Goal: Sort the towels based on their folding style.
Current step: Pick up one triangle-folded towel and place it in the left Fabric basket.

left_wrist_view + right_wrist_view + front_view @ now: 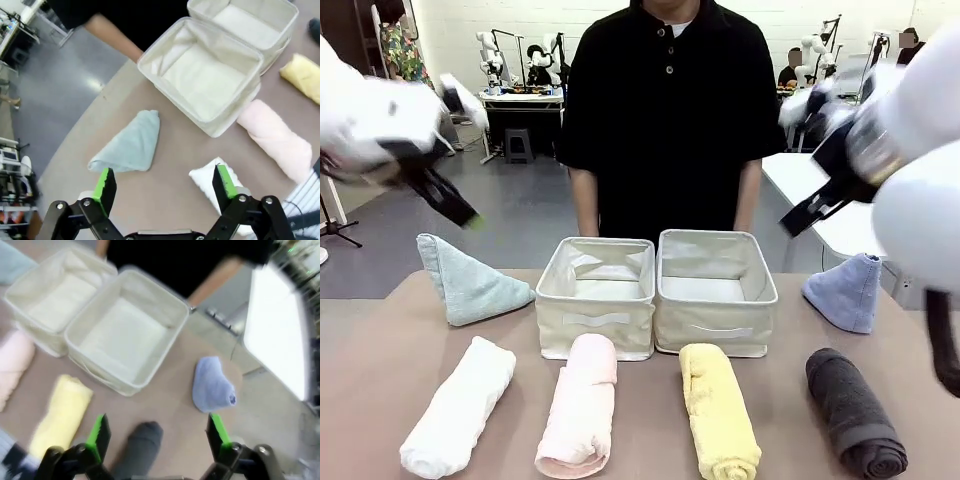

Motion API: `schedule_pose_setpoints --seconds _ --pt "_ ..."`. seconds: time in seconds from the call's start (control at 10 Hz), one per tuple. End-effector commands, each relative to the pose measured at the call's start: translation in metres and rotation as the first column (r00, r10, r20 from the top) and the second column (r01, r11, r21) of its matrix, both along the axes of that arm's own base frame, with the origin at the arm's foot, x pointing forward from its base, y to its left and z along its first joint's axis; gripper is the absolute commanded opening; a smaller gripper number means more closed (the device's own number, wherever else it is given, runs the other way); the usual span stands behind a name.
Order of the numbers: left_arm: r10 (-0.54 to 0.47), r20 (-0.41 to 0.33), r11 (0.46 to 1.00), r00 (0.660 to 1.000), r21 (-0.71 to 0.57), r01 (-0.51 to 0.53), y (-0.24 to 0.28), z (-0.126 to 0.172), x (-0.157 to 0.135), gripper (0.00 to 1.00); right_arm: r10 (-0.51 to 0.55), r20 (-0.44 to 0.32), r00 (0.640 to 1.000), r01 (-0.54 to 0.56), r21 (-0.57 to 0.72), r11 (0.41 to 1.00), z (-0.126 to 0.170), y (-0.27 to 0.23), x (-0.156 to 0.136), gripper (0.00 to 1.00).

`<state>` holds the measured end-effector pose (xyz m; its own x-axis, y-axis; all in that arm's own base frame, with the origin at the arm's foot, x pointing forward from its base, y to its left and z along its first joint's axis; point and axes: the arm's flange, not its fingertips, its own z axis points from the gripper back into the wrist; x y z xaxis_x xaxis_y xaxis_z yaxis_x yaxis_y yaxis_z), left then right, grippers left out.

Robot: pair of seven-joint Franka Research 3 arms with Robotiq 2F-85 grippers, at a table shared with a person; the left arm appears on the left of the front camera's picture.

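Left tool [162,175] and right tool [159,422] hang spread, empty. Towels [580,405] look soft, light, squashy: pinch rolls [720,410] mid-length, cones [470,285] across the thick base.

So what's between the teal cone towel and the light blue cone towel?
Front view: the left basket and right basket, side by side, both empty.

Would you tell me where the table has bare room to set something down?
Bare: the left corner between teal cone and white roll; the patch among right basket, light blue cone and dark grey roll; inside it and the left basket. Crowded: pink roll and yellow roll lie tight to the basket fronts.
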<state>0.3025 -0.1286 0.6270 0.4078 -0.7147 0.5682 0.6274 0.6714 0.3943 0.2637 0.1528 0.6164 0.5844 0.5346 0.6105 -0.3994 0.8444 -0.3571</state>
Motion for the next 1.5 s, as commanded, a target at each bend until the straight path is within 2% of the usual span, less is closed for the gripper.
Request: schedule_pose_setpoints --seconds 0.0,0.1,0.2,0.7,0.8,0.9,1.0,1.2,1.3,1.4 --pt "-0.026 0.018 0.998 1.000 0.058 0.024 -0.009 0.035 -0.007 1.00 -0.046 0.001 0.999 0.046 -0.024 0.999 0.036 0.014 -0.026 1.00" --pt "-0.024 0.022 0.997 0.999 0.074 0.023 -0.010 0.039 -0.011 1.00 -0.075 0.000 0.997 0.075 -0.055 0.996 0.035 0.016 -0.030 1.00" --pt "-0.013 0.019 1.000 1.000 0.018 0.013 0.000 0.034 -0.018 1.00 -0.020 0.014 1.000 0.020 -0.010 1.000 0.032 0.001 -0.030 1.00" --pt "-0.014 0.004 0.999 1.000 0.032 0.014 -0.001 0.037 -0.020 1.00 -0.031 0.002 1.000 0.031 -0.015 0.999 0.036 0.002 -0.034 1.00" --pt "-0.163 -0.140 0.976 0.977 -0.170 0.138 0.045 0.045 0.005 1.00 0.143 -0.200 0.969 -0.084 0.279 0.957 0.060 -0.056 0.003 1.00" --pt "-0.230 -0.208 0.942 0.951 -0.291 0.165 0.074 0.047 0.025 1.00 0.182 -0.263 0.947 -0.051 0.438 0.897 0.058 -0.101 0.032 1.00" --pt "-0.322 -0.237 0.899 0.917 -0.381 0.217 0.099 0.047 0.040 1.00 0.247 -0.291 0.924 -0.044 0.562 0.826 0.053 -0.137 0.048 1.00" --pt "-0.405 -0.275 0.817 0.872 -0.536 0.211 0.152 0.039 0.067 1.00 0.287 -0.281 0.916 -0.019 0.684 0.729 0.040 -0.197 0.056 1.00" --pt "-0.400 -0.286 0.795 0.871 -0.581 0.174 0.188 0.032 0.075 1.00 0.331 -0.300 0.895 0.001 0.743 0.669 0.031 -0.236 0.052 1.00" --pt "-0.370 -0.285 0.778 0.884 -0.615 0.127 0.222 0.025 0.077 1.00 0.392 -0.294 0.872 -0.014 0.785 0.620 0.022 -0.268 0.044 1.00"
